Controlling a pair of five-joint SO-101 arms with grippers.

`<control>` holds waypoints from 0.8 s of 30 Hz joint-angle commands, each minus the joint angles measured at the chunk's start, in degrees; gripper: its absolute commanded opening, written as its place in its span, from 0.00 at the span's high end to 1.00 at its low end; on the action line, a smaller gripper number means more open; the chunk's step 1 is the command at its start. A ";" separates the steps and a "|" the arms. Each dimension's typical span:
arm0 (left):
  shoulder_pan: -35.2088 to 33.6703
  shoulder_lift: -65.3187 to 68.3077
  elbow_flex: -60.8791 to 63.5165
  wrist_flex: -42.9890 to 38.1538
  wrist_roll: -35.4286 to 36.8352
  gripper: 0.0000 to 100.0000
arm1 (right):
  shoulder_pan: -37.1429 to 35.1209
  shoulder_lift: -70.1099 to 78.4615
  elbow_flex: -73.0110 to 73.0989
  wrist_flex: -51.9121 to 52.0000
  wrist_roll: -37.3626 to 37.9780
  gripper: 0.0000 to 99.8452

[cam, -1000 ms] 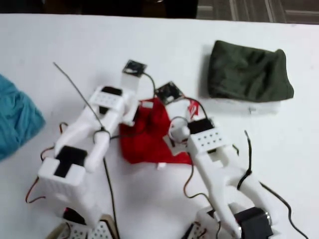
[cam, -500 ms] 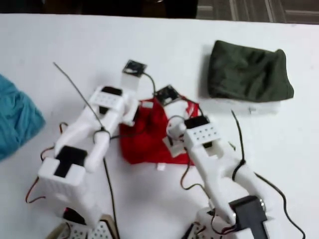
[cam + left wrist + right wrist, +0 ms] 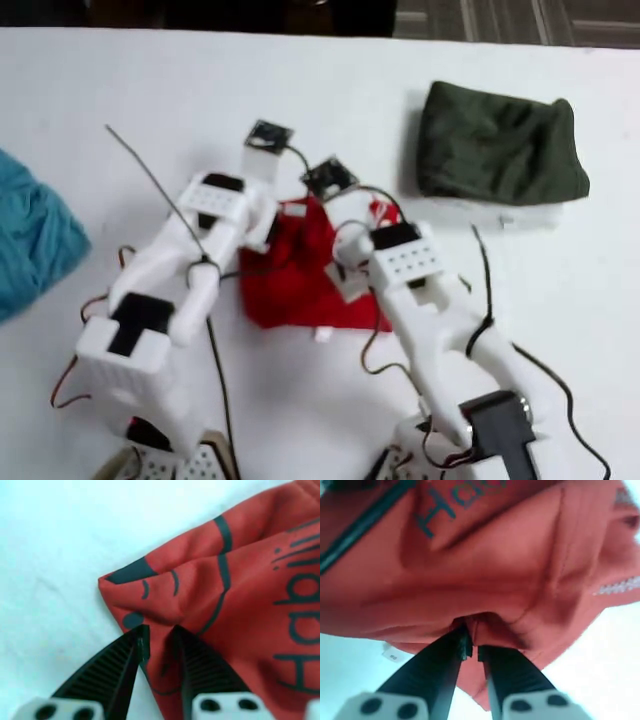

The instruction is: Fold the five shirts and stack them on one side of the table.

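Just then, both my arms were bent over the red shirt [image 3: 290, 275], which lay bunched on the white table [image 3: 200, 90] between them. My left gripper [image 3: 159, 645] had its jaws clamped on a fold near one corner of that shirt. My right gripper [image 3: 471, 647] pinched a ridge of its cloth, jaws nearly together. A folded green shirt [image 3: 495, 147] lay well apart from the red shirt on my right, and a crumpled blue shirt [image 3: 35, 240] well apart on my left.

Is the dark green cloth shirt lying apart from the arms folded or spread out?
Folded: the dark green shirt lies as a compact, thick bundle, no sleeves spread out.
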 commanded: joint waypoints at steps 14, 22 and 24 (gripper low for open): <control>-1.32 0.09 -1.54 -0.88 0.26 0.89 | 9.01 -0.04 -15.47 15.96 15.12 0.98; -1.32 0.00 -1.54 -0.88 0.35 0.89 | 11.56 -0.04 -15.47 21.93 18.37 0.90; -1.32 0.00 -1.54 -0.79 0.35 0.89 | 13.85 -0.04 -15.47 20.79 19.60 0.91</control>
